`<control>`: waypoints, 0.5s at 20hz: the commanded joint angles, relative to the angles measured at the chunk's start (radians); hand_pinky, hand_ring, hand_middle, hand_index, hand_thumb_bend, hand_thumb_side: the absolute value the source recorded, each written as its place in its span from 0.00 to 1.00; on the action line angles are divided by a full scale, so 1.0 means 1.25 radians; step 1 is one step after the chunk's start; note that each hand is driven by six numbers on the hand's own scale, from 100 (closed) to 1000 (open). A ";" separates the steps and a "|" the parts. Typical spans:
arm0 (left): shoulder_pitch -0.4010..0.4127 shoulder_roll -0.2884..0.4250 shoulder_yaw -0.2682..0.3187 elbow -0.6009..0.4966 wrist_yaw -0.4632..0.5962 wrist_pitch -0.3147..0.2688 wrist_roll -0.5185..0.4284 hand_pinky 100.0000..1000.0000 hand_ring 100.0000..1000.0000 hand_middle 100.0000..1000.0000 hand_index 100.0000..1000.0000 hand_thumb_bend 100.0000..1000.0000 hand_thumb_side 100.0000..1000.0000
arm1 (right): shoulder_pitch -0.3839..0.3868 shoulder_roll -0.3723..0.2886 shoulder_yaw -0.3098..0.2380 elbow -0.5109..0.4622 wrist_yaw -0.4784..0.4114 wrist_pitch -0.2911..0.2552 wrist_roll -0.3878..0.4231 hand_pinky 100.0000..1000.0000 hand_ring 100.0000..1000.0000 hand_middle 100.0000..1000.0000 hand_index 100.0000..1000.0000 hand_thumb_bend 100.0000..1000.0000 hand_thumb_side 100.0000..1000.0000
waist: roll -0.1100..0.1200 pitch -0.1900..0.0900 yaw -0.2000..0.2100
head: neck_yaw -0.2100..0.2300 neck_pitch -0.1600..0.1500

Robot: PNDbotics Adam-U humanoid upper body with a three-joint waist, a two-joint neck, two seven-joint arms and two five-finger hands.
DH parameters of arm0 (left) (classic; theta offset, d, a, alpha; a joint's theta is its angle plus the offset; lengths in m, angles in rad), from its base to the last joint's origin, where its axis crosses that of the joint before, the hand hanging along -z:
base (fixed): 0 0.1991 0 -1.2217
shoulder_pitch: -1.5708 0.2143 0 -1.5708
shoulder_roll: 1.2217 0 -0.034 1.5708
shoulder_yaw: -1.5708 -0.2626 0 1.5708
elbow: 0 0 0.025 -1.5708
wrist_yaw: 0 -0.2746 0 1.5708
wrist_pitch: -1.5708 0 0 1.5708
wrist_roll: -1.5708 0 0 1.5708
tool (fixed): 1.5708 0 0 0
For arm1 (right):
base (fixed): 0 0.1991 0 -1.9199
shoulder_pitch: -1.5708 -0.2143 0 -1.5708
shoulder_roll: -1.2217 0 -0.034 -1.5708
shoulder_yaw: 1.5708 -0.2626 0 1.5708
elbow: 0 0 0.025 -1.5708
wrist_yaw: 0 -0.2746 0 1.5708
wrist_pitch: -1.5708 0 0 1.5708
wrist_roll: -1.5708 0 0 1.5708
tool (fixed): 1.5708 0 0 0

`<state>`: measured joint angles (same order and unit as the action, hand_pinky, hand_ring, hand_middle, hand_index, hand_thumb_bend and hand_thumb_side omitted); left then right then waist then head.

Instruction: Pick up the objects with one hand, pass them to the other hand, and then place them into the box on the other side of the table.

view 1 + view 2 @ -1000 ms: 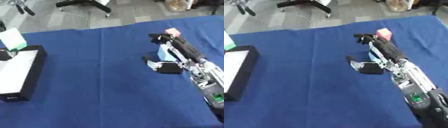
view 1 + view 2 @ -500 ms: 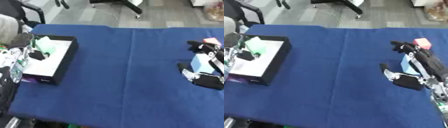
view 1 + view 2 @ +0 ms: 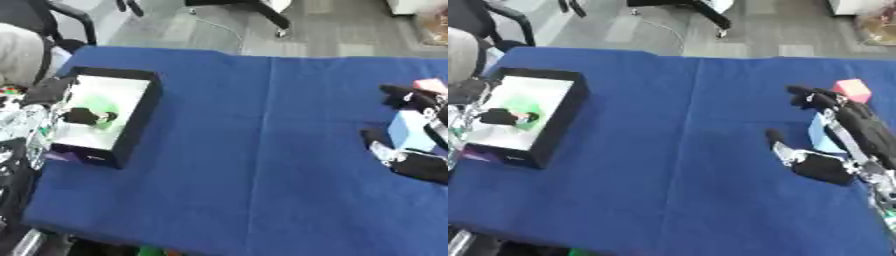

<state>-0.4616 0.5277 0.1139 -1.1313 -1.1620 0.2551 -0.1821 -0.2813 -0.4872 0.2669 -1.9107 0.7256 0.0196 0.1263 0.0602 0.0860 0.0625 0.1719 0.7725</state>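
A black box [image 3: 140,117] with a white inside stands at the table's left edge. My left hand [image 3: 77,116] reaches over it from the left, its dark fingers curled on a green object [image 3: 98,106] inside the box. At the far right, my right hand [image 3: 833,167] is raised above the blue cloth with fingers straight and thumb spread. A light blue block [image 3: 822,136] sits between its thumb and fingers. Just behind the backs of the fingers lies a pink cube [image 3: 852,90].
The blue cloth [image 3: 675,150] covers the whole table, whose near edge runs along the bottom left. Office chair bases [image 3: 697,7] and a grey floor lie beyond the far edge. A dark chair [image 3: 52,20] stands at the upper left.
The camera has swung left, bringing the box into fuller view. My left hand has brought the green object down inside the box. The right hand stays by the blue block.
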 commanded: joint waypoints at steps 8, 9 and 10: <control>0.004 0.014 0.049 -0.152 0.022 0.020 0.032 0.84 0.76 0.79 0.90 0.73 0.77 | -0.003 -0.009 -0.018 -0.021 0.000 -0.008 -0.003 0.88 0.72 0.70 0.92 0.20 0.61 | -0.011 -0.020 -0.002 | -0.014 -0.002; 0.005 0.009 0.053 -0.175 0.030 0.024 0.039 0.83 0.75 0.79 0.90 0.72 0.77 | -0.002 -0.010 -0.020 -0.024 -0.002 -0.009 -0.003 0.88 0.72 0.70 0.92 0.20 0.61 | -0.011 -0.020 -0.002 | -0.017 -0.002; 0.005 0.001 0.057 -0.197 0.044 0.028 0.049 0.81 0.73 0.76 0.88 0.67 0.76 | -0.002 -0.012 -0.022 -0.028 -0.004 -0.009 -0.002 0.88 0.72 0.70 0.92 0.20 0.60 | -0.011 -0.020 -0.003 | -0.020 -0.002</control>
<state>-0.4465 0.5131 0.1677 -1.3312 -1.1205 0.2850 -0.1333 -0.2747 -0.4868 0.2528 -1.9192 0.7249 0.0120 0.1247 0.0597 0.0860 0.0596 0.1512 0.7725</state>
